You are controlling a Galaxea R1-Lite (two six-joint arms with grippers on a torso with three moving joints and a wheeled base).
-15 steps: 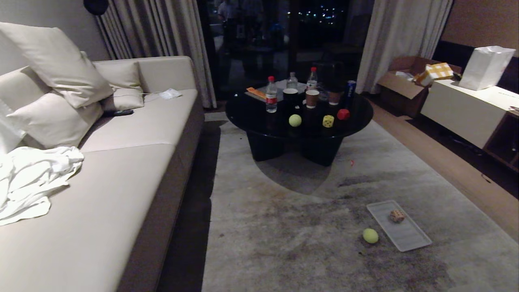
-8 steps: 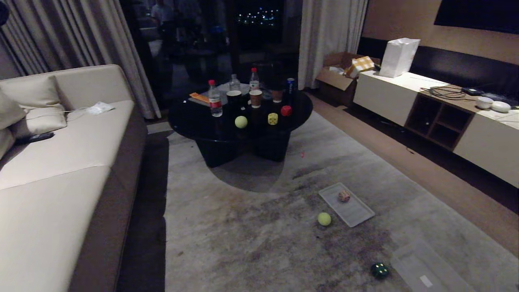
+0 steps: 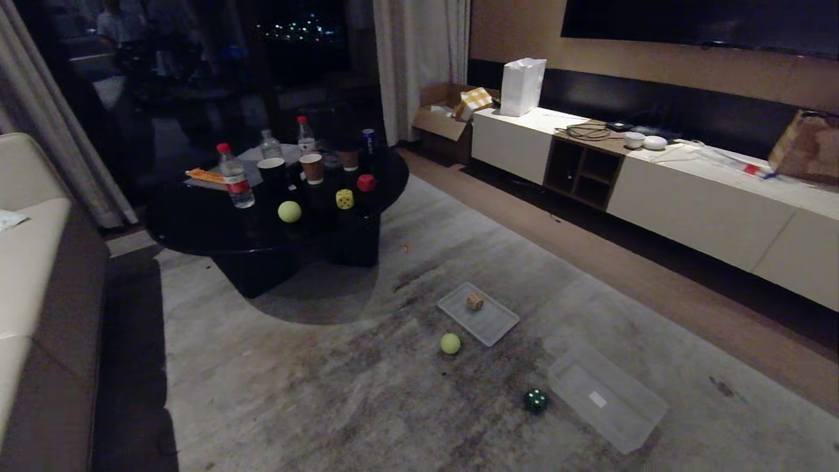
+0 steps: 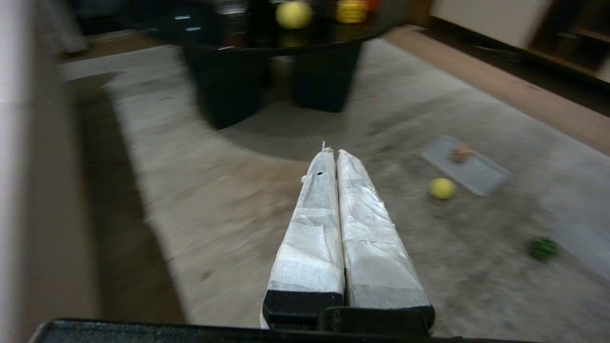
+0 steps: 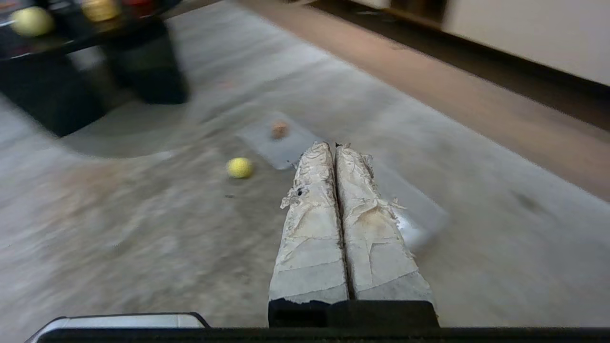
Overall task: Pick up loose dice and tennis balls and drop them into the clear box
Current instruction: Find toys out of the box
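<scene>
On the rug lie a tennis ball, a dark green die and the clear box, which stands just right of that die. A tan die rests on a flat clear panel. The black round table carries a second tennis ball, a yellow die and a red die. Neither arm shows in the head view. My left gripper is shut and empty, well above the rug. My right gripper is shut and empty too, with the clear box beyond its fingers.
Bottles and cups crowd the table's far side. A sofa runs along the left. A long low cabinet lines the right wall, with a white bag on it and a cardboard box beside it.
The whole head view has swung to the right, so the camera has turned. The dark green die and the clear box have come fully into view. Both arms have kept still.
</scene>
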